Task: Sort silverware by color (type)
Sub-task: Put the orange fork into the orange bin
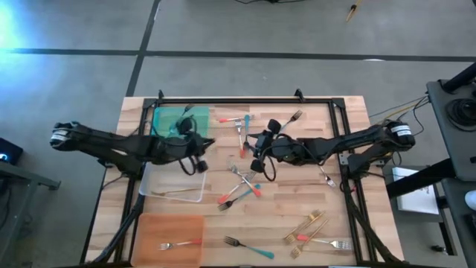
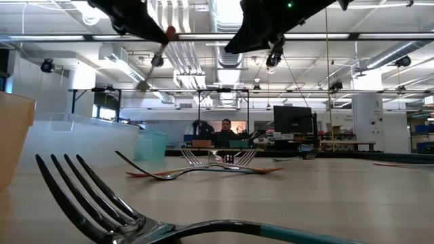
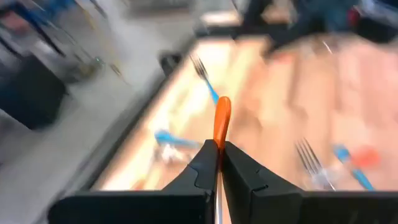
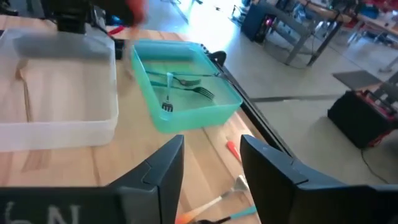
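The wooden tabletop point(image 1: 297, 223) carries three trays along its left side, and most of the sorting is, by my reading, still to do. The green tray point(image 4: 186, 99) holds what look like two or three forks, the clear tray point(image 1: 175, 186) shows one gold fork, and the orange tray point(image 1: 171, 238) one red-handled fork. The loose silverware is spread over the rest: a tangle of teal and red forks point(image 1: 242, 186) at the middle, a cluster of gold forks point(image 1: 312, 227) near the right front, a teal fork point(image 1: 249, 247) beside the orange tray, and a few more toward the back edge. The left gripper point(image 3: 217, 163) hangs over the clear tray's far end, jaws clamped on an orange-handled fork point(image 3: 221, 121), which probably belongs in the orange tray. The right gripper point(image 4: 211, 168) hovers above the middle, jaws apart and empty.
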